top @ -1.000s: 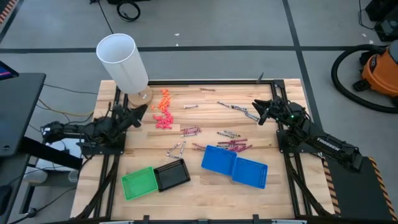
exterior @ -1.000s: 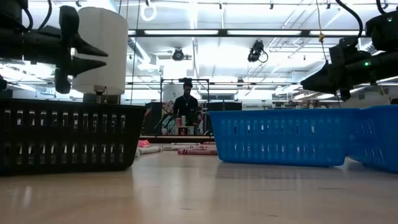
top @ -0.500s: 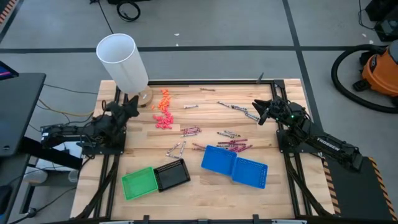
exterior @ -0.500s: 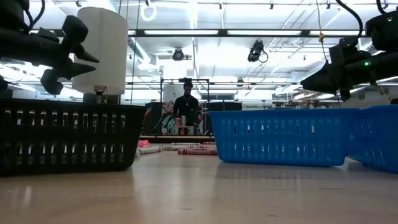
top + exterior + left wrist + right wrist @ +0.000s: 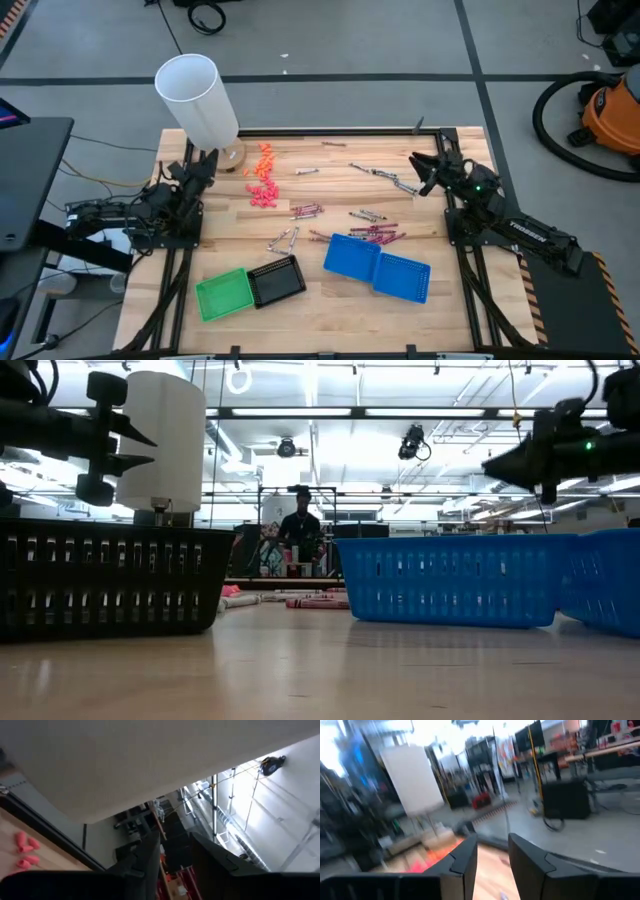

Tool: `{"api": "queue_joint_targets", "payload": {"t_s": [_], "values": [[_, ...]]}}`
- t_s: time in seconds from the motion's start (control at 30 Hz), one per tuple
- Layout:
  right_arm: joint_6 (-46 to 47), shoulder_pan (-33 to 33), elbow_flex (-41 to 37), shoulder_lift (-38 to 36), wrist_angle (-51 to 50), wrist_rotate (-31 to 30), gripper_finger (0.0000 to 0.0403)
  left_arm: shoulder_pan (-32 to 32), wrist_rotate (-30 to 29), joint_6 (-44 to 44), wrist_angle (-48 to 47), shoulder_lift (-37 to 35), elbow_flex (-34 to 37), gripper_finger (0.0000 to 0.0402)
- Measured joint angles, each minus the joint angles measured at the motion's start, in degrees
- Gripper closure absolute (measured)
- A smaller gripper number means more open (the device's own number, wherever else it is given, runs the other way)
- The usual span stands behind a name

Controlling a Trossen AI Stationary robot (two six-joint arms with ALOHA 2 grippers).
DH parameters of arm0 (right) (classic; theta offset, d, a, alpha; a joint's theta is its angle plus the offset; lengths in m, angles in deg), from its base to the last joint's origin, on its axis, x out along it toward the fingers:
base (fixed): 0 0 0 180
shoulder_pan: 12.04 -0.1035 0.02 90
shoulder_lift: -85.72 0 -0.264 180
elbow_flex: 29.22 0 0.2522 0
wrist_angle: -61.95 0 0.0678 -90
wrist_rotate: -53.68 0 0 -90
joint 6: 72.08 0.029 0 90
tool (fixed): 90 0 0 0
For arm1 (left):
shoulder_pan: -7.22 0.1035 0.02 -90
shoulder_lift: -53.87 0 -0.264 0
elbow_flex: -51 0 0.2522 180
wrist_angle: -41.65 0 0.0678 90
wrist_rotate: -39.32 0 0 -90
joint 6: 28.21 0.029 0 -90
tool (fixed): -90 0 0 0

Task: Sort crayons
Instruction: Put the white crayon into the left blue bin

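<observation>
1. High view: the left gripper [image 5: 205, 163] sits beside the white cylinder [image 5: 197, 100] at the table's [image 5: 330, 305] left edge; the right gripper [image 5: 420, 172] hangs over the far right. The crayons [image 5: 377, 235] lie scattered mid-table behind the blue bins [image 5: 376, 266].
2. Low view: both arms are raised and level.
3. Wrist views: each gripper's fingers stand slightly apart, holding nothing.

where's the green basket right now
In the high view the green basket sits at the table's near left corner, touching the black basket on its right, with the two blue baskets farther right.
</observation>
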Motion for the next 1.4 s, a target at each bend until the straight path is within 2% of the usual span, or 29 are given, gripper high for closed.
{"api": "queue_joint_targets", "payload": {"t_s": [0.07,0.2,0.3,0.4,0.5,0.63,0.8,0.93,1.07,1.23,1.3,1.4], "values": [[3.9,0.0,0.0,0.0,4.8,-0.1,0.0285,0.0,1.8,-0.6,0.0,0.0,0.0,0.0288],[4.5,0.1,0.0,0.0,11.9,-1.4,0.0285,0.0,5.3,-0.7,0.3,0.0,0.0,0.0288],[8.8,0.0,0.0,0.0,15.9,-0.9,0.0285,0.0,10.6,-0.7,0.3,0.0,0.0,0.0288],[16.7,0.0,0.0,0.3,15.9,0.4,0.0284,0.0,13.9,-0.7,1.1,0.0,0.0,0.0288],[21.4,-0.1,0.1,3.0,13.4,1.6,0.0284,-0.1,14.5,-0.3,4.3,0.0,0.0,0.0288],[21.3,-1.6,2.2,10.1,13.2,4.3,0.0284,0.6,15.3,1.2,6.6,0.8,0.0,0.0288],[17.9,-3.7,9.0,23.6,13.5,1.9,0.0285,0.6,23.4,1.1,6.3,5.4,-3.0,0.0288],[20.8,-3.9,14.1,34.6,13.3,1.2,0.0285,0.7,27.5,4.3,3.3,11.4,-8.6,0.0288],[27.1,-3.4,20.6,43.8,13.5,9.1,0.0285,0.7,28.5,7.5,-5.6,16.9,-16.2,0.0288],[26.2,-4.1,28.3,53.3,19.7,22.5,0.0285,0.7,28.5,14.0,-16.2,23.4,-24.7,0.0288],[24.3,-4.4,30.9,55.9,22.1,25.4,0.0285,0.7,28.5,16.7,-17.6,25.4,-27.1,0.0288],[22.3,-4.5,34.5,58.7,22.9,26.5,0.0285,0.6,28.7,18.8,-18.6,28.3,-29.6,0.0288]]}}
